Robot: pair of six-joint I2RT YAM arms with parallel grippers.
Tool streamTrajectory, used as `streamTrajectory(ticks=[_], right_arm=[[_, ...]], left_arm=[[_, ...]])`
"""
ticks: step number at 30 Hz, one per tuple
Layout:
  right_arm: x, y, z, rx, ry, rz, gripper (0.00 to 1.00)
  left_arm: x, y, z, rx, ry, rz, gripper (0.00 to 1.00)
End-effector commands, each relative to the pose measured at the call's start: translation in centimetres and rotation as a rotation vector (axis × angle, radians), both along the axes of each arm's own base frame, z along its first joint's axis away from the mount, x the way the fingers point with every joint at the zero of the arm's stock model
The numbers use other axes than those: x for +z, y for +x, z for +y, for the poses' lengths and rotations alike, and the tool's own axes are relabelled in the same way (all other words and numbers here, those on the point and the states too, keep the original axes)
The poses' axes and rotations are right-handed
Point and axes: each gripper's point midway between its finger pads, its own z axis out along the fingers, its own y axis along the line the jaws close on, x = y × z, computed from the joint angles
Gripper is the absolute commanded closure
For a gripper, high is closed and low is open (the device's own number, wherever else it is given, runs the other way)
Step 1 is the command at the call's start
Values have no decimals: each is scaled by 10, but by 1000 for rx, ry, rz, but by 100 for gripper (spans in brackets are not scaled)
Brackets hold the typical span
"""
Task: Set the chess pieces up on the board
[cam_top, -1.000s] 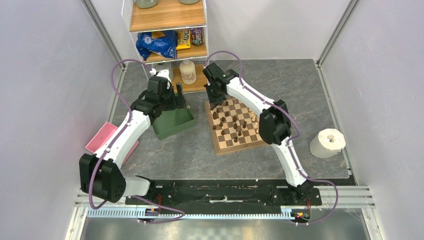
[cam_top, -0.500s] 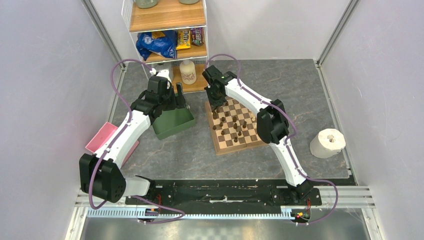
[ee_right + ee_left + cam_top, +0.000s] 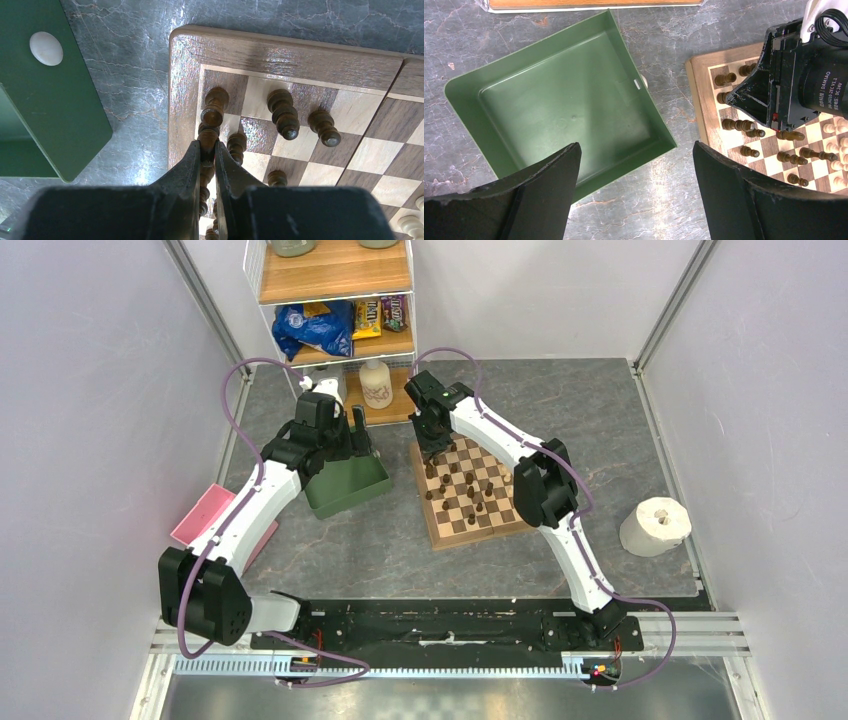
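Observation:
The board lies right of centre, with several dark brown chess pieces scattered over it. My right gripper hangs over the board's far left corner. In the right wrist view the right gripper is shut on a dark brown piece at the edge column of the board, with other dark pieces close by. A few pale cream pieces stand further along. My left gripper is open and holds nothing, above the near edge of the green tray.
The green tray sits left of the board, a small white knob on its side. A wooden shelf with snack bags and a bottle stands behind. A pink pad lies left, a paper roll right.
The right gripper has shifted slightly left over the board's far left corner, still shut. The left arm has not moved.

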Motion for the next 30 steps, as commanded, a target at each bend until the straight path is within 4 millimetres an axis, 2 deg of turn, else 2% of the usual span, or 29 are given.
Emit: streamTrajectory(ticks=[1, 8, 12, 19, 25, 30], right_arm=[[10, 1, 2, 19, -6, -24, 91], [11, -2, 2, 27, -7, -10, 92], [18, -1, 1, 27, 2, -30, 91], [8, -2, 3, 29, -2, -8, 89], [10, 0, 5, 29, 5, -17, 76], [21, 5, 7, 25, 23, -43, 70]], left_arm=[[7, 4, -2, 7, -34, -31, 11], [5, 5, -4, 1, -39, -25, 11], [5, 4, -4, 1, -39, -25, 11], [5, 5, -4, 1, -39, -24, 11], [3, 5, -5, 1, -40, -20, 11], [3, 6, -5, 0, -41, -19, 11]])
